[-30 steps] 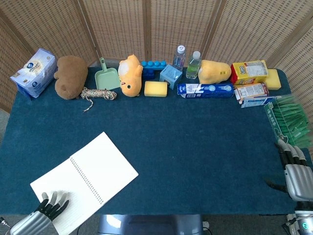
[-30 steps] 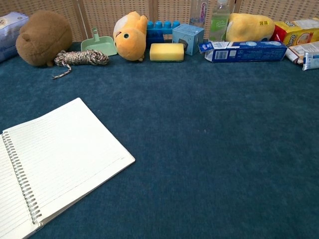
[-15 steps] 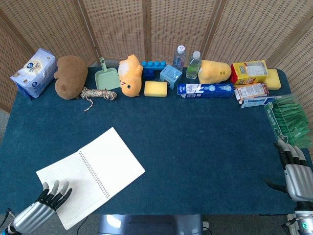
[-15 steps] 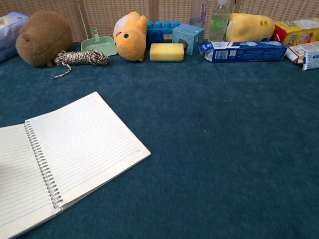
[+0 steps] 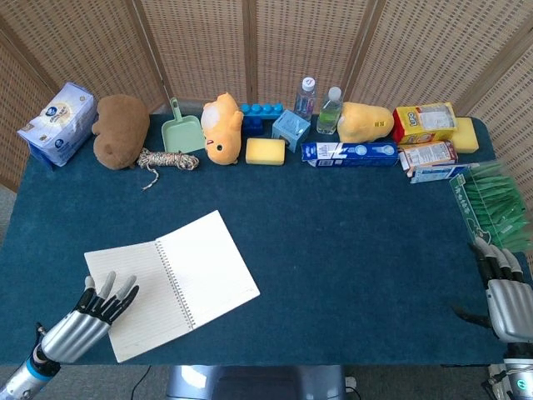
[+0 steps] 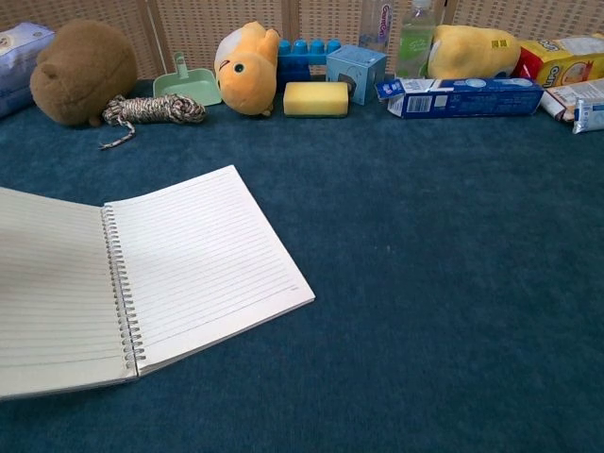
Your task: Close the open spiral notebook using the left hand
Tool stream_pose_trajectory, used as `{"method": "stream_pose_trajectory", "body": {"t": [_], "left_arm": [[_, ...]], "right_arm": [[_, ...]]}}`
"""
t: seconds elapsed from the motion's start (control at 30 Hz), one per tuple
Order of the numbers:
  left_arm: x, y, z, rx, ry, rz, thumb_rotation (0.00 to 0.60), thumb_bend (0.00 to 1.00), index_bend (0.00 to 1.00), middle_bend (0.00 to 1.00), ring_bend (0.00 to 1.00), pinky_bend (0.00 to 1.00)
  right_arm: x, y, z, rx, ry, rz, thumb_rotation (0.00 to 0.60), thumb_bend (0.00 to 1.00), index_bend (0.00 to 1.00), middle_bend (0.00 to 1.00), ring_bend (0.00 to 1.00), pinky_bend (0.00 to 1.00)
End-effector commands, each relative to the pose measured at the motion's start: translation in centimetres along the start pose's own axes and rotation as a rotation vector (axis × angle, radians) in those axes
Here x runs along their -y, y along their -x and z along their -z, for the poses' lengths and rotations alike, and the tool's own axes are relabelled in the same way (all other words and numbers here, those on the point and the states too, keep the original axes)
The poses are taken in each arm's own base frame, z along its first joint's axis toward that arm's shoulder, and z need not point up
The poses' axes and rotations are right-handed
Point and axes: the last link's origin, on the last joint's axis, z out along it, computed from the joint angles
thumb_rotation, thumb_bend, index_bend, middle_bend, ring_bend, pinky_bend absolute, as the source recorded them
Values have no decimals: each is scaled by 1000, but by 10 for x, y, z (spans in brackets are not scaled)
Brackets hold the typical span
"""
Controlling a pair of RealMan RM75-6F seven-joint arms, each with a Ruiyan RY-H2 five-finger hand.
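The open spiral notebook (image 5: 171, 281) lies with its left half lifted off the blue table near the front left, lined pages up, with its wire spine (image 5: 175, 281) running down the middle. The chest view shows the notebook (image 6: 142, 274) at lower left. My left hand (image 5: 87, 318) is raised with spread fingers at the lower corner of the left page, holding nothing. My right hand (image 5: 504, 292) hangs at the table's right front edge, fingers apart and empty. The chest view shows neither hand.
Along the back edge stand a tissue pack (image 5: 57, 122), brown plush (image 5: 119, 129), rope (image 5: 165, 159), green dustpan (image 5: 183, 132), orange plush (image 5: 221, 127), yellow sponge (image 5: 266, 151), blue blocks, two bottles, toothpaste box (image 5: 348, 152) and snack boxes. A green packet rack (image 5: 491, 208) sits at right.
The notebook has slid right and away from the front edge and turned clockwise. My left hand has moved with it and risen. The right hand has stayed put.
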Motion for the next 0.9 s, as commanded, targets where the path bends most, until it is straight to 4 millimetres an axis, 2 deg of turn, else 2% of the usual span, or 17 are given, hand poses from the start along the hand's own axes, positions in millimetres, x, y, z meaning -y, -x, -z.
{"method": "stream_pose_trajectory", "body": {"t": [0.03, 0.1, 0.17, 0.4, 0.47, 0.57, 0.67, 0.9], "left_arm": [[5, 3, -35, -22, -23, -52, 600, 342, 57, 13, 190, 385], [5, 1, -44, -34, -28, -49, 600, 341, 57, 12, 189, 385], [3, -2, -62, -62, -36, -51, 600, 341, 56, 12, 189, 385], [-2, -6, -98, -87, -47, -64, 600, 338, 46, 5, 185, 385], [-6, -12, -115, -112, -57, -49, 600, 337, 44, 4, 183, 385], [-9, -15, -128, -127, -57, -49, 600, 335, 40, 0, 179, 385], [-18, -22, -150, -147, -66, -35, 600, 334, 35, 0, 175, 385], [-36, -33, -186, -186, -72, 1, 600, 329, 6, 0, 134, 377]], "right_arm": [[0, 0, 0, 0, -1, 1, 600, 0, 0, 0, 0, 42], [0, 0, 0, 1, -1, 1, 600, 0, 0, 0, 0, 42], [1, 1, 0, 1, -1, 2, 600, 0, 0, 0, 0, 42], [1, 1, 0, 2, -3, 3, 600, 0, 0, 0, 0, 42], [0, 0, 0, -2, 0, 1, 600, 0, 0, 0, 0, 42], [-1, 0, 0, 0, 2, 0, 600, 0, 0, 0, 0, 42], [0, 0, 0, 3, 0, 4, 600, 0, 0, 0, 0, 42], [-1, 1, -1, 6, 7, 10, 600, 0, 0, 0, 0, 42]]}}
